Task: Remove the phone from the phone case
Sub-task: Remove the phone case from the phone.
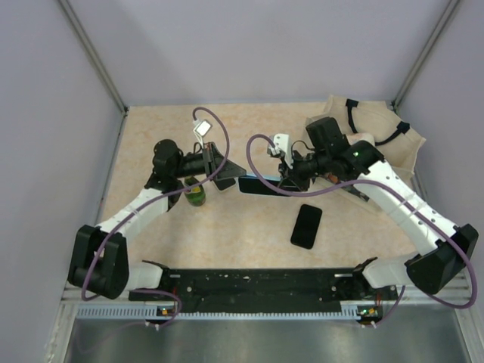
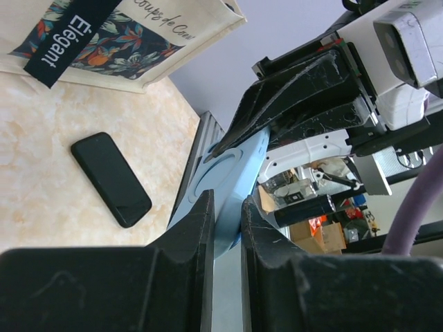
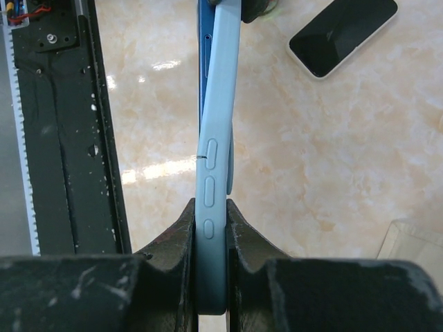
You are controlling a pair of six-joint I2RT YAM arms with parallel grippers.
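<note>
Pinching the light blue phone case [image 3: 219, 104] from opposite ends, both claws are clenched on it. The right gripper [image 3: 211, 221] grips the end with the side buttons and the left gripper [image 2: 227, 228] the left end, holding it above the table's middle.

Only the right wrist view shows a darker blue strip [image 3: 203, 41] lying along the case's edge; whether that is a phone seated inside, I cannot tell. The top view alone shows a small green bottle [image 1: 197, 195] just on the near side of the left gripper.

A black phone [image 1: 306, 225] lies flat on the marbled beige tabletop [image 1: 227, 234], near and right of the case and apart from it, with bare surface around it. A cream tote bag [image 1: 382, 147] fills the far right corner. A black rail [image 1: 257, 283] runs along the near edge. Pale lilac walls [image 1: 265, 45] close in the left, far and right sides.
</note>
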